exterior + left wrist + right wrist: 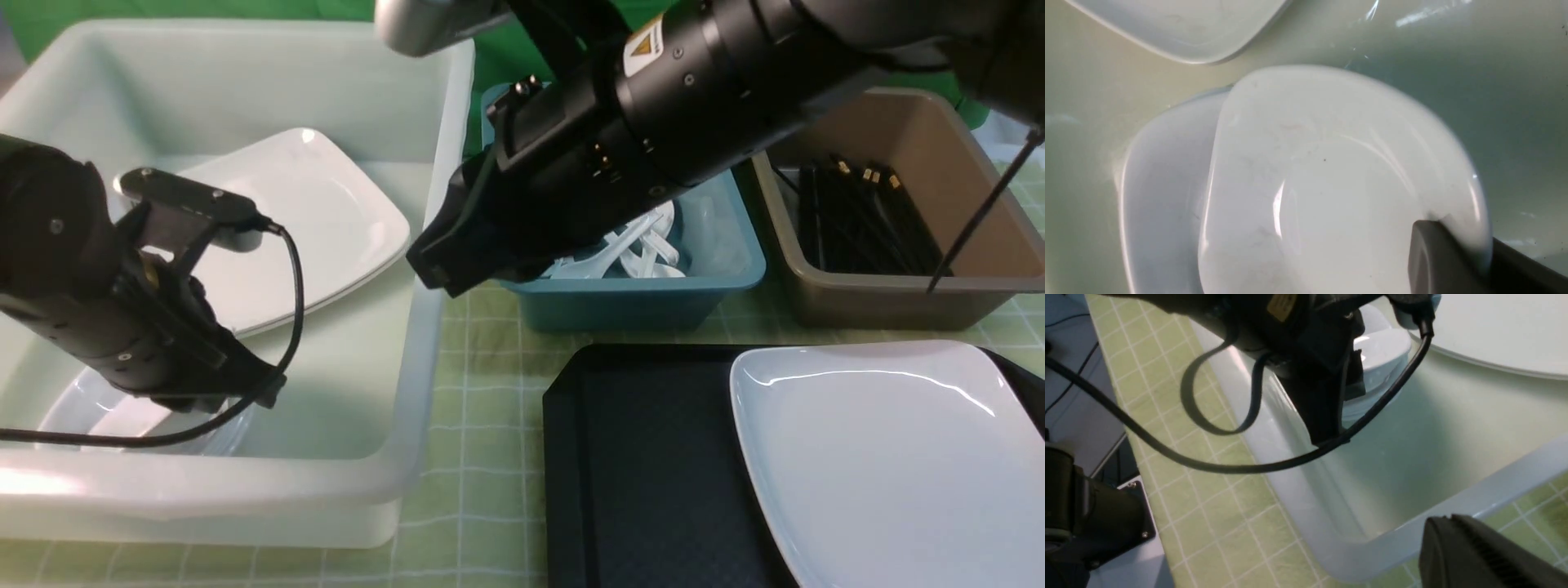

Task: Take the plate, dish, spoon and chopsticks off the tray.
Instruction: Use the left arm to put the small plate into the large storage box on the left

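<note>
Left gripper pinches a dish in the white tub; plate on the tray

Left gripper [1468,249]: jaws closed on the rim of a small white dish [1331,183], low inside the white tub [424,343]. The dish overlaps a second dish [1157,204] beneath it; whether the two touch, cannot tell. A black cable [295,302] loops down past this gripper, crossing in front of the dishes in the front view.

Right gripper [1453,539]: jaws pressed together, nothing seen between them. Its arm [678,106] reaches across from the right, above the blue tub, and the gripper hangs by the white tub's near-side corner in the wrist view — outside or over the rim, cannot tell.

Plate [890,457]: lying face up on the black tray [653,465], toward the tray's right side, bare tray surface to its left. Near part of both is cut off by the frame.

Elsewhere: a white plate-like piece [286,212] lies in the white tub, beyond the dishes, its edge looking doubled. White spoons [620,249] lie jumbled in the blue tub [718,237]. Black chopsticks with gold bands [873,212] sit in the brown tub [980,204]. All three tubs stand on a green checked cloth [482,425].
</note>
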